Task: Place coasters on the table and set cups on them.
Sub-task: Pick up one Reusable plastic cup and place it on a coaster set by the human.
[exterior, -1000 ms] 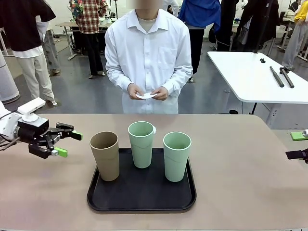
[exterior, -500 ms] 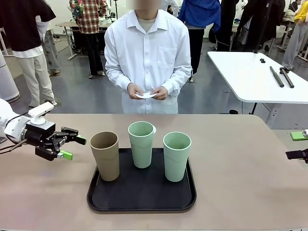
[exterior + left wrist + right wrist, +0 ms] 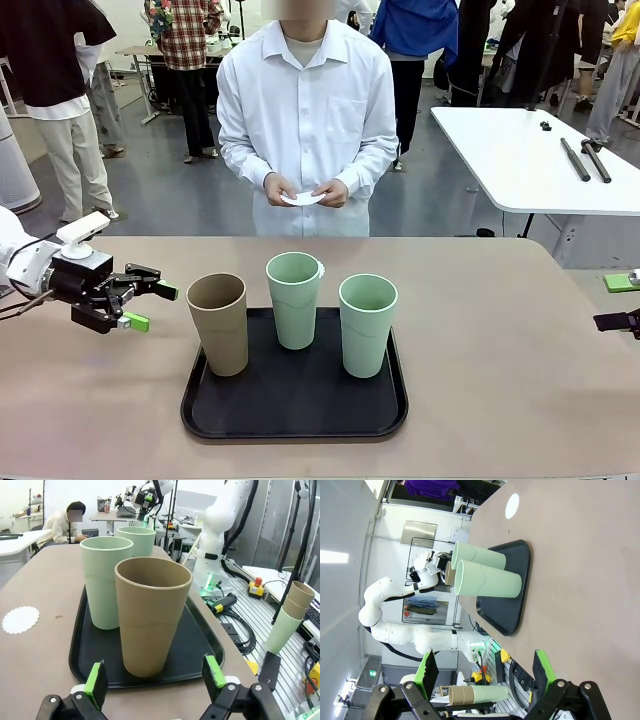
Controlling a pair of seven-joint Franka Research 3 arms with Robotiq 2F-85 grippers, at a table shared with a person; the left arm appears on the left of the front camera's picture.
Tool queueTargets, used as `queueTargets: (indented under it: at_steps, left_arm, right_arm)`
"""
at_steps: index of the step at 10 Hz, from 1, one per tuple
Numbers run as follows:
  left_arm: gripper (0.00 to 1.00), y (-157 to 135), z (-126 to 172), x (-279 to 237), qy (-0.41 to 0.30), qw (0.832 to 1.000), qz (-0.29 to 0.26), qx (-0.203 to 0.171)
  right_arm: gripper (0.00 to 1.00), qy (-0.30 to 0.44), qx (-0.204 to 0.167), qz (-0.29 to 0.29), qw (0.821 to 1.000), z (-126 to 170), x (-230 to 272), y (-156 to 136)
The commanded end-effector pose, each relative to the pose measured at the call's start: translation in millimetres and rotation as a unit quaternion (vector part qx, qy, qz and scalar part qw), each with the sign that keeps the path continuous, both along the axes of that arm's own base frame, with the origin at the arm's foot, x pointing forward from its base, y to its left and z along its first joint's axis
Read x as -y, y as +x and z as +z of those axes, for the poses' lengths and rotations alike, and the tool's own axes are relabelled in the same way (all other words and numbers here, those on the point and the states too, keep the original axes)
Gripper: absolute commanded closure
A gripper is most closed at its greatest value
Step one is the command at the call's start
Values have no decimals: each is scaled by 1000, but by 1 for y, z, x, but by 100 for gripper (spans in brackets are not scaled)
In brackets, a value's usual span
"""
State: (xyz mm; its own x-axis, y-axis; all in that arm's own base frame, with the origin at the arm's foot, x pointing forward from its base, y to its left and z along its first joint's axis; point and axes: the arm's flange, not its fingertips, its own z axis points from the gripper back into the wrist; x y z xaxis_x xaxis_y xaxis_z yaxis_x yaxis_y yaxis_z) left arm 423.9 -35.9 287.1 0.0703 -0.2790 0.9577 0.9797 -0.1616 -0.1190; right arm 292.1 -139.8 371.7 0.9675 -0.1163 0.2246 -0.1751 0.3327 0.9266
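On the black tray (image 3: 295,405) stand a tan cup (image 3: 218,322) and two mint green cups (image 3: 294,298) (image 3: 367,323). My left gripper (image 3: 152,307) hovers open just left of the tan cup, level with its upper half. In the left wrist view the tan cup (image 3: 152,622) stands close ahead between my open fingers (image 3: 96,682). One white coaster (image 3: 20,619) lies on the table (image 3: 500,380) behind the middle cup. The person's hands hold another coaster (image 3: 303,198). My right gripper (image 3: 620,302) waits open at the table's right edge, far from the cups (image 3: 490,587).
A white table (image 3: 530,150) with black rods stands at the back right. Spare stacked cups (image 3: 292,610) sit off the table on my side. People stand farther back. Bare tabletop lies left, right and in front of the tray.
My left gripper has moved right and slightly down, closer to the tan cup, then held still. The cups, the person's hands and my right gripper have not moved.
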Motion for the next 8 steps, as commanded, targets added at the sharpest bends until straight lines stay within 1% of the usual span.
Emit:
queueTargets:
  at_steps: [1,2,3,5,6,8]
  left_arm:
    - [0,-1,-9,7,-22,999,-30,7]
    - [0,-1,-15,14,-34,999,-31,19]
    - [0,1,-20,18,-32,999,-30,19]
    - [0,3,-31,28,-38,999,-16,31]
    - [0,6,-33,32,-47,998,-6,44]
    - [0,12,-36,38,-62,997,-4,38]
  right_arm:
    - [0,6,5,-3,1000,-1,1,2]
    - [0,6,5,-3,1000,-1,1,2]
    - [0,6,5,-3,1000,-1,1,2]
    - [0,6,5,-3,1000,-1,1,2]
    - [0,6,5,-3,1000,-1,1,2]
    - [0,6,5,-3,1000,-1,1,2]
